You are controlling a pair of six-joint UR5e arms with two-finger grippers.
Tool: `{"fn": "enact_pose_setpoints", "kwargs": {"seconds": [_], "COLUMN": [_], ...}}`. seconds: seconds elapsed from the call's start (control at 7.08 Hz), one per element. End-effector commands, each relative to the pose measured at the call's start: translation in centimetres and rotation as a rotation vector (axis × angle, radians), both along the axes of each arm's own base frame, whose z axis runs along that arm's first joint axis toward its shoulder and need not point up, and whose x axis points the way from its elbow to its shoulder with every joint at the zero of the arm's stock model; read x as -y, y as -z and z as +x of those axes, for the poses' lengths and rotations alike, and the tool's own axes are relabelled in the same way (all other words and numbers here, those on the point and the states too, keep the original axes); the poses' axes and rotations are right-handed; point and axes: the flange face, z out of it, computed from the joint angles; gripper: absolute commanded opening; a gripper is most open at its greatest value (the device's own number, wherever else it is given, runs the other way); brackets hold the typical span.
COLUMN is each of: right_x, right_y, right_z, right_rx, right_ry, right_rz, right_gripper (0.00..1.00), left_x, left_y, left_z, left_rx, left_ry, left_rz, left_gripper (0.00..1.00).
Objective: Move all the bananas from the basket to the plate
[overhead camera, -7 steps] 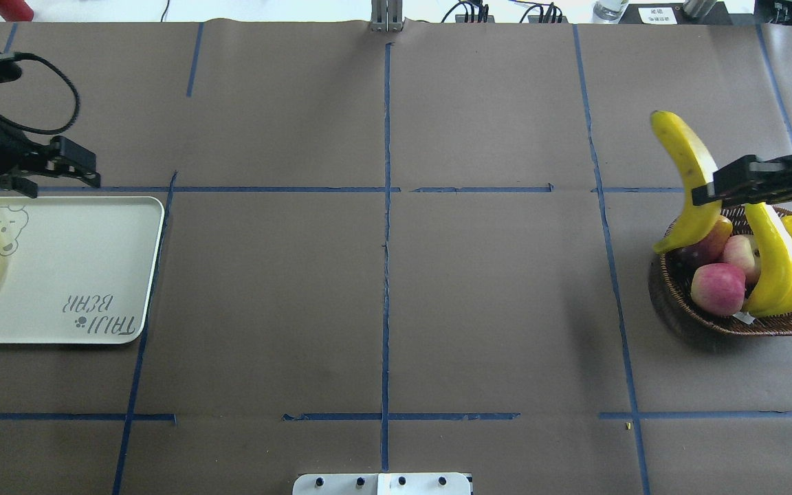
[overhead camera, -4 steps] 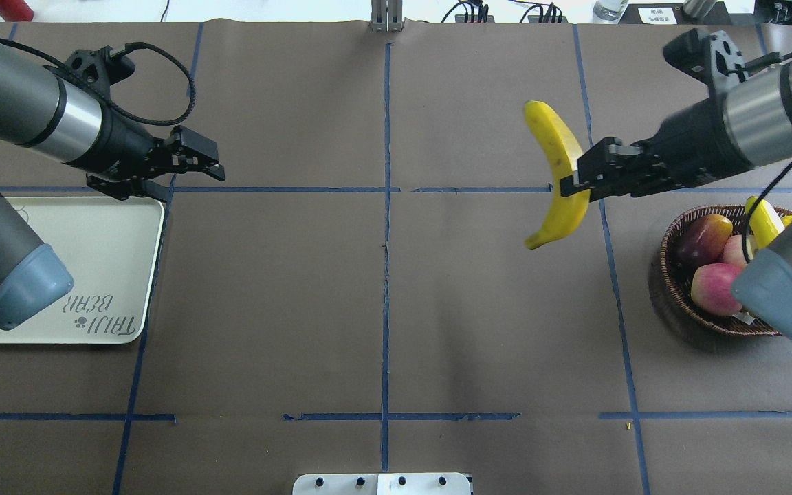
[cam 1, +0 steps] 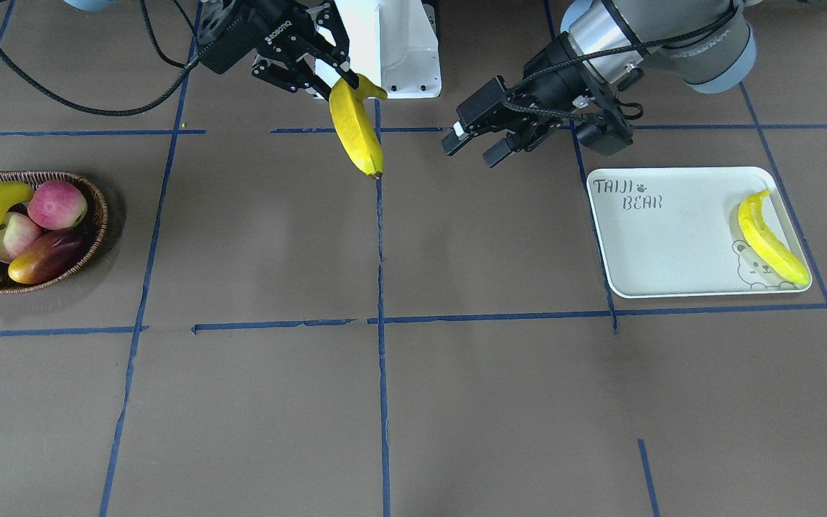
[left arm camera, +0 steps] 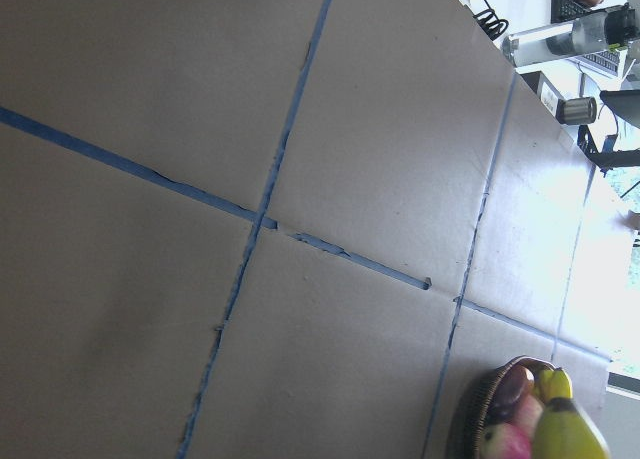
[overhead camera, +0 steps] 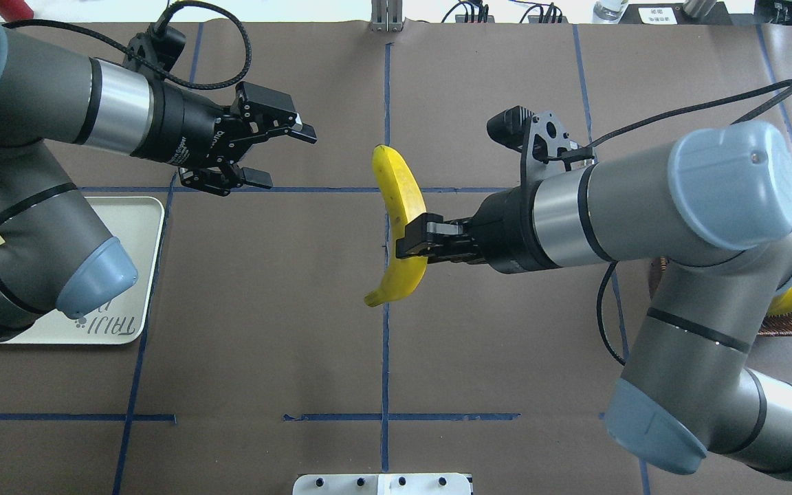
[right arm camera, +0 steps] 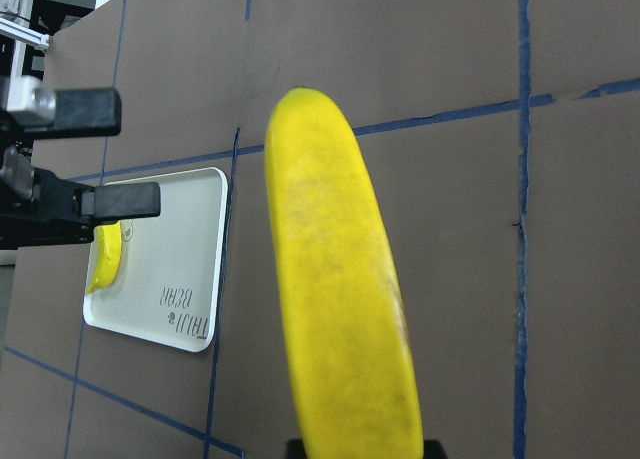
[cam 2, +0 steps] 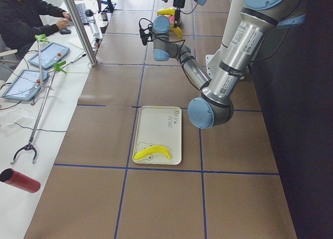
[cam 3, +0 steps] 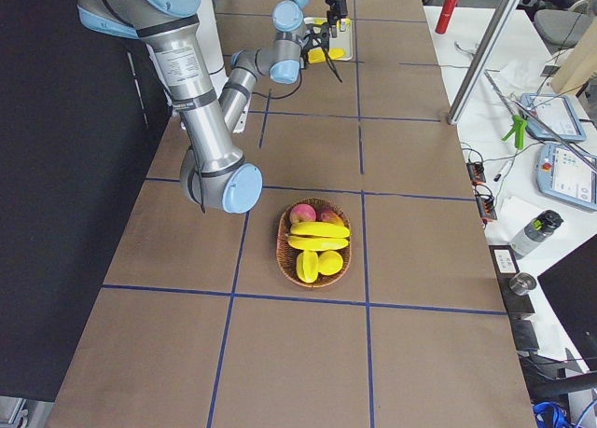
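My right gripper (overhead camera: 407, 246) is shut on a long yellow banana (overhead camera: 399, 196) and holds it above the table's middle; they also show in the front view, gripper (cam 1: 321, 70) and banana (cam 1: 357, 133). My left gripper (overhead camera: 288, 158) is open and empty, a short way left of that banana, and shows in the front view (cam 1: 472, 151) too. One banana (cam 1: 769, 240) lies on the off-white plate (cam 1: 672, 244) by the bear face. The wicker basket (cam 1: 96, 208) at the far right holds two bananas (cam 3: 318, 230).
The basket also holds red apples (cam 1: 58, 203), a dark mango (cam 1: 44, 262) and stubby yellow fruits (cam 3: 328, 262). The white robot base (cam 1: 392, 43) stands at the table's near-robot edge. Operators' desk with tablets (cam 2: 49, 54) runs along the far side.
My right gripper has carried the banana from above the basket leftwards to the table's middle. My left gripper has moved right from beside the plate toward the middle, still open.
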Motion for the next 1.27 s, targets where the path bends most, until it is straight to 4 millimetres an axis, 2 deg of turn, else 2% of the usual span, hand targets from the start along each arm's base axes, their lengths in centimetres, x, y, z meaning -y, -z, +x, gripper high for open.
{"fn": "enact_pose_setpoints", "kwargs": {"seconds": [0.0,0.14,0.57,0.71,0.85,0.99,1.13], "right_x": [-1.6,-1.7,-1.7,-1.8,-1.8,-1.8,-1.8], "right_y": [0.5,0.5,0.8,0.9,1.0,1.1,1.1], "right_z": [-1.6,-1.8,-1.8,-1.7,-1.6,-1.6,-1.6], "right_rx": [0.018,0.018,0.025,0.027,0.03,0.031,0.031], "right_ry": [-0.002,0.002,0.002,0.002,0.002,0.002,0.002], "right_rz": [0.014,0.014,0.016,0.018,0.019,0.02,0.02], "right_gripper": [0.02,0.02,0.02,0.02,0.02,0.02,0.2], "left_x": [-1.5,-2.3,-5.6,-5.7,-5.9,-6.2,-6.2], "left_y": [3.2,4.5,5.1,5.1,5.1,4.8,4.8], "left_z": [2.1,3.0,7.3,7.4,7.5,7.9,8.0], "left_rx": [-0.041,-0.058,-0.067,-0.068,-0.071,-0.065,-0.064], "left_ry": [-0.045,-0.065,-0.088,-0.086,-0.091,-0.1,-0.1], "left_rz": [0.023,0.037,0.04,0.04,0.045,0.05,0.049], "left_gripper": [1.0,0.99,0.99,0.96,0.2,0.0,0.0]}}
